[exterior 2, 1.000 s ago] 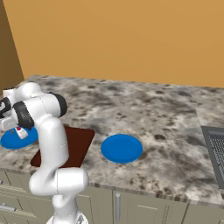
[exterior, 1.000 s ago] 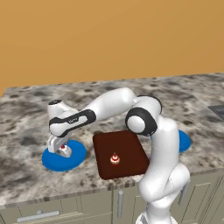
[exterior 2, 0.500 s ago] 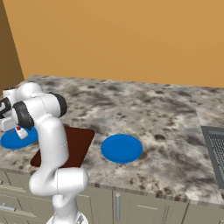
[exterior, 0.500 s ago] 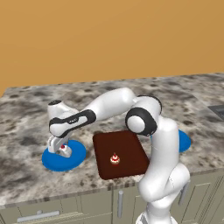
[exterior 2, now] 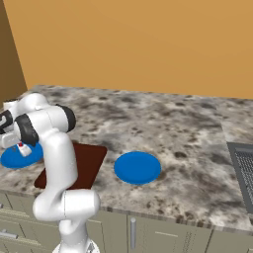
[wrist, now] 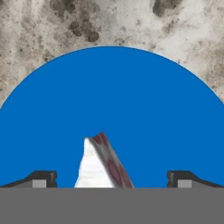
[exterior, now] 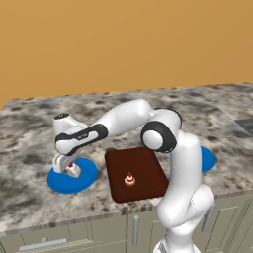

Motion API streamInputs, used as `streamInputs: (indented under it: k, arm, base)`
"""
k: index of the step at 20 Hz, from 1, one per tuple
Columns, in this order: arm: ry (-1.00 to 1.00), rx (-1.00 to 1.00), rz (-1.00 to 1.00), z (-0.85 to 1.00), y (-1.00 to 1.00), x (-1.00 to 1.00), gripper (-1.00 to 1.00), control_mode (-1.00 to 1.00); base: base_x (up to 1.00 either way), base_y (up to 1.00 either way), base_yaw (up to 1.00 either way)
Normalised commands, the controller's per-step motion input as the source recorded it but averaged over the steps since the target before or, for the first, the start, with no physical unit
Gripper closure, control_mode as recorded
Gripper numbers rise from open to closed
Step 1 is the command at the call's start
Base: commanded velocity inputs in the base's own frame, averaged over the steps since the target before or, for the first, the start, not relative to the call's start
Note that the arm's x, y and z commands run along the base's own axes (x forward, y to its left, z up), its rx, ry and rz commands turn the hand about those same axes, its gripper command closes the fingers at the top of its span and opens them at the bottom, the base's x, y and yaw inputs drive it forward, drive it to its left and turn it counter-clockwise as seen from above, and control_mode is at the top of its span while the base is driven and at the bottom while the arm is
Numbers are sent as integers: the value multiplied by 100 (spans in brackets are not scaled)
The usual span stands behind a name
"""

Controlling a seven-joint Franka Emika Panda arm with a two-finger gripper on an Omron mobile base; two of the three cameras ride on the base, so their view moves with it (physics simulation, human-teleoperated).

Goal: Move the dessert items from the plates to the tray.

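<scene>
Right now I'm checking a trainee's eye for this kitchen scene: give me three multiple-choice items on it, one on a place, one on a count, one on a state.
1. Where is the cupcake?
A. on the tray
B. on a plate
C. on the bare counter

2. How many blue plates are on the counter?
A. one
B. two
C. three

3. How is the hand set over the cake wedge?
A. shut on it
B. open, a fingertip on either side
C. open, far above it

Answers:
1 A, the cupcake sits on the brown tray.
2 B, one plate lies right of the tray and the other plate left of it.
3 B, the hand view shows both fingertips wide apart with the wedge between them.
</scene>
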Motion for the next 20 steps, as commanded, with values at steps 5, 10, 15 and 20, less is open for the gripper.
streamInputs:
  k: [5, 10, 15, 20]
  arm:
    - [0, 0, 0, -15, 5, 1, -100, -100]
    - [0, 0, 0, -32, 0, 0, -100, -100]
    - [0, 0, 0, -31, 0, 0, 100, -100]
    - [0, 0, 0, -5, -2, 0, 100, -100]
  base:
    - [0, 0, 0]
    - [0, 0, 0]
    - [0, 0, 0]
    - [0, 0, 0]
